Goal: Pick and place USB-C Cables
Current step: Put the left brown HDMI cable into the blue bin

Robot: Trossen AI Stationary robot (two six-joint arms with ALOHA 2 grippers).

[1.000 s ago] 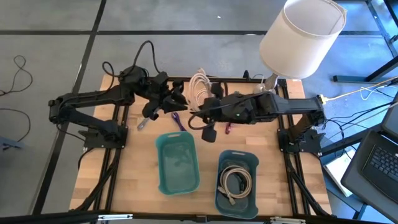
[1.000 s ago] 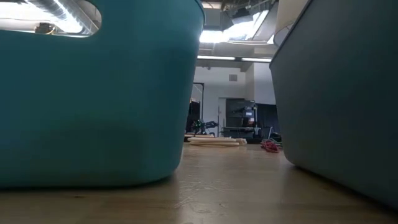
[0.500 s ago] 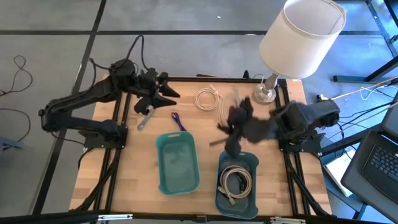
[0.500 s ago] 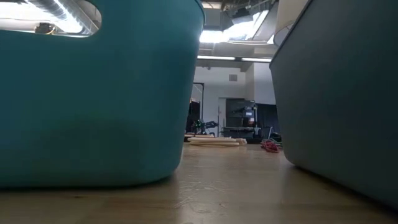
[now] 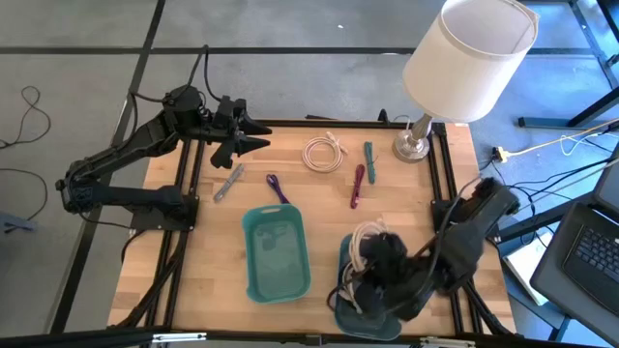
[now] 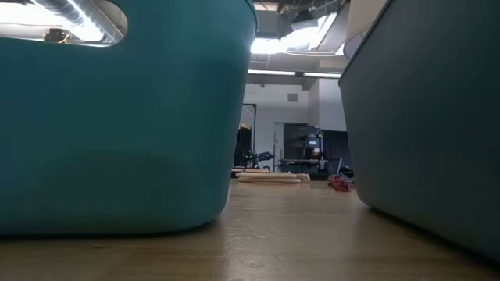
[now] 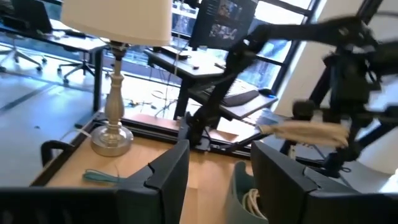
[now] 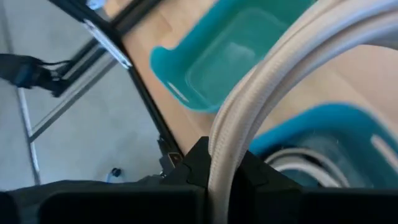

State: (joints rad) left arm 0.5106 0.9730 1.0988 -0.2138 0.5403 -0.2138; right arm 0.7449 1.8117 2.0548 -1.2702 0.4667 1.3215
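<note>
Since the frame half a second earlier, the left hand [image 5: 253, 143] had drawn slightly further toward the far left corner of the desk [image 5: 208, 242]; the right arm had swung from mid-desk to the near edge, over the right tray [image 5: 344, 253].

Left to right at this moment:
- Left hand: over the far left of the desk, fingers spread apart, nothing between them.
- Grey lead [image 5: 228, 182]: flat on the desk, long axis diagonal, far end leaning right.
- Purple lead [image 5: 278, 188]: just right of the grey one, long axis diagonal the other way, near end just beyond the left tray [image 5: 253, 261].
- Cream coil [image 5: 323, 154]: flat at far centre, plug end pointing right.
- Magenta lead [image 5: 357, 186]: long axis running near-to-far, slightly tilted.
- Teal lead [image 5: 368, 161]: same run, just right of the magenta one, near the lamp [image 5: 469, 56] base.
- Right hand [image 5: 372, 275]: closed on a second cream coil [image 5: 368, 242], held above the right tray. In the right wrist view, the strands [image 8: 280, 81] ran out from between the fingers [image 8: 261, 180].
- A further coil [image 8: 305, 163] lay inside that tray.
</note>
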